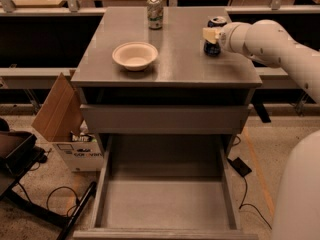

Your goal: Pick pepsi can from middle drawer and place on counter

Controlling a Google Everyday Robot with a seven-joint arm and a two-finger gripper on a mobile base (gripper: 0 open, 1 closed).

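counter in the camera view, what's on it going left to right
white bowl → green-and-white can → pepsi can, near the right edge of the counter, with the pincer at it from the right side

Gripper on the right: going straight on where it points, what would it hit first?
The gripper is letting go of the pepsi can on the counter; beyond it, perhaps the green-and-white can, depth unclear.
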